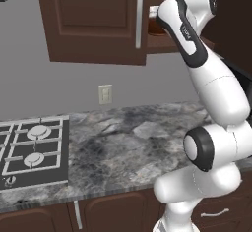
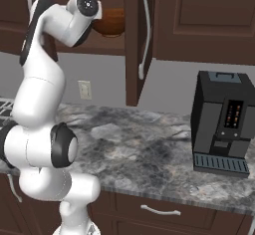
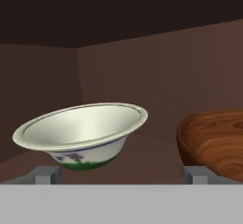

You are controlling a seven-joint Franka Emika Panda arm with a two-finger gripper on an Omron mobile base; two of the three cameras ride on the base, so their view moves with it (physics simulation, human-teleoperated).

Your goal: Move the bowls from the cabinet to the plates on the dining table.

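Hand wide, empty, inside cabinet. White bowl lies ahead between the fingertips, tilted; wooden bowl sits beside it on the shelf, toward the right fingertip.

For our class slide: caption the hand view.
Open pincer faces cream-white bowl and wooden bowl inside the cabinet.
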